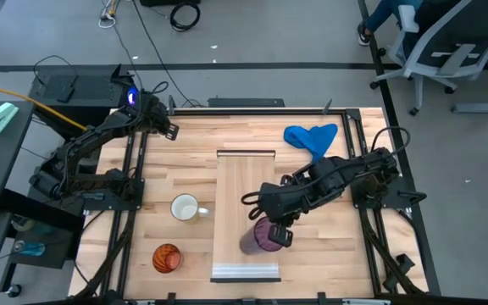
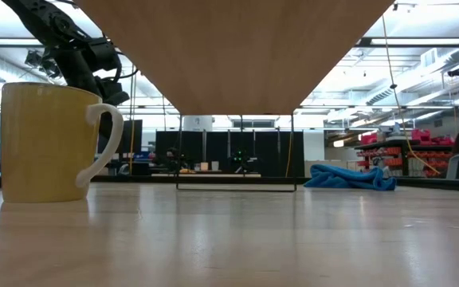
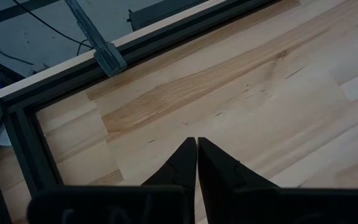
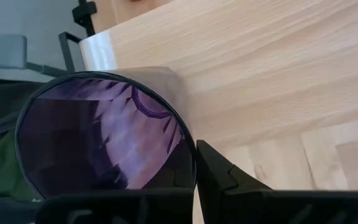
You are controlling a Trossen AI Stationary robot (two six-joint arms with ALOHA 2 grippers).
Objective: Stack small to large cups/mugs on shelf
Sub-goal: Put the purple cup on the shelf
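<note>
High view: right gripper (image 1: 271,230) clamps the purple cup (image 1: 259,237) over the shelf (image 1: 244,182), apparently placing it. Left gripper (image 1: 170,129), fingers closed, waits at the table's far edge. Next: set down, release.

A grey floor (image 1: 252,59) is seen all around the table, crossed by dark seams and loose black cables (image 1: 185,13). An office chair (image 1: 451,51) is parked at the far right corner, pretty close to the frame. In the low view, long ceiling lights (image 2: 421,60) are strung overhead and red shelving (image 2: 409,143) is lined up at the right.
</note>
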